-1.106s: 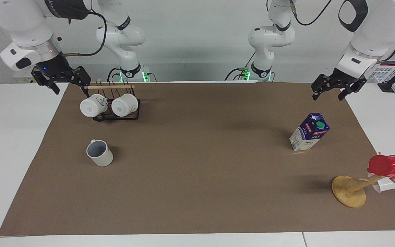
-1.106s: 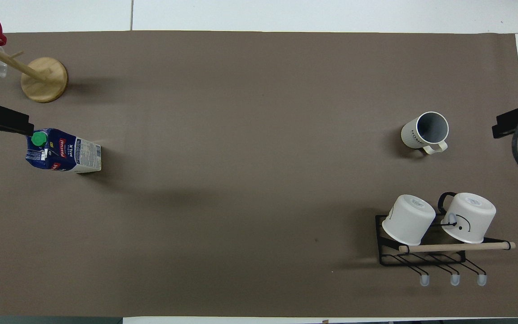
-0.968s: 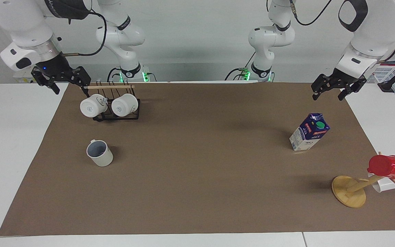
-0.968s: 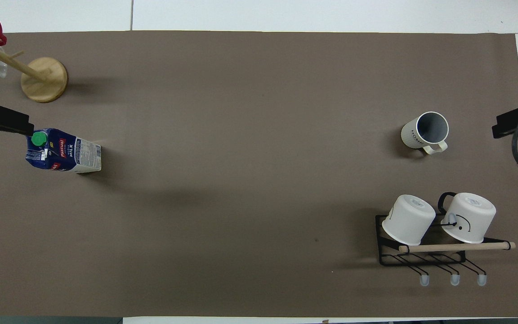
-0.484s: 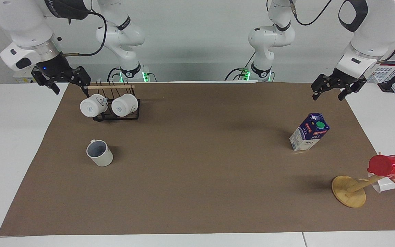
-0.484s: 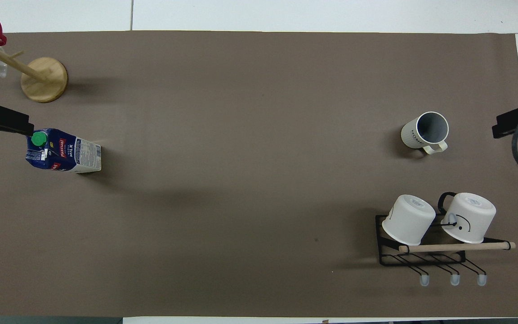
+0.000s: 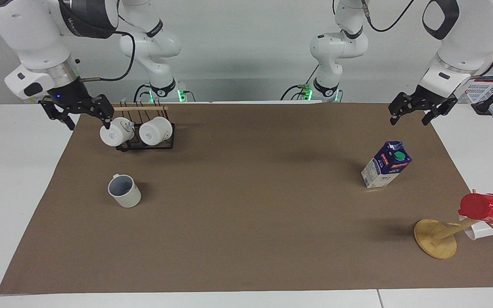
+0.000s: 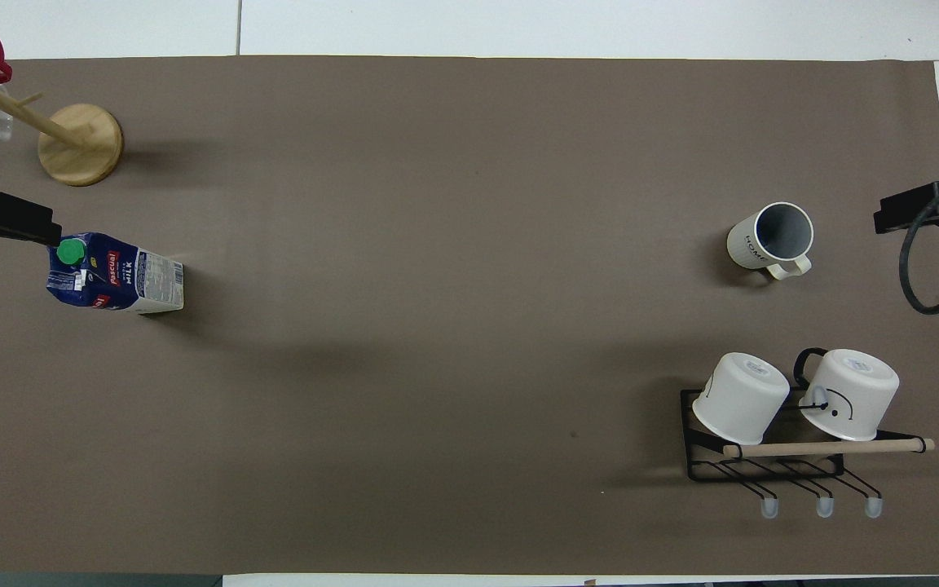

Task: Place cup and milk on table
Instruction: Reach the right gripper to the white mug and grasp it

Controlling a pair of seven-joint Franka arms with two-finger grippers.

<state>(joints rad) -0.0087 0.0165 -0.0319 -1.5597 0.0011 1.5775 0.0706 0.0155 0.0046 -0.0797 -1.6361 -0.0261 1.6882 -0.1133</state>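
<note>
Both arms are raised over their own ends of the desk (image 7: 246, 239). The right end effector (image 7: 87, 118) hangs with fingers spread; the left end effector (image 7: 410, 116) likewise, both empty.

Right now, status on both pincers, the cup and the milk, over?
Left pincer open, empty, raised near the milk. Right pincer open, empty, raised near the cup. Cup upright on the mat. Nothing blocking either.

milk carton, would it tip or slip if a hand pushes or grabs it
The milk carton stands tall on a small base on the table, so a push near its green cap would probably tip it. Its flat sides look easy to pinch, though thin card may dent. How full or heavy it is cannot be told.
</note>
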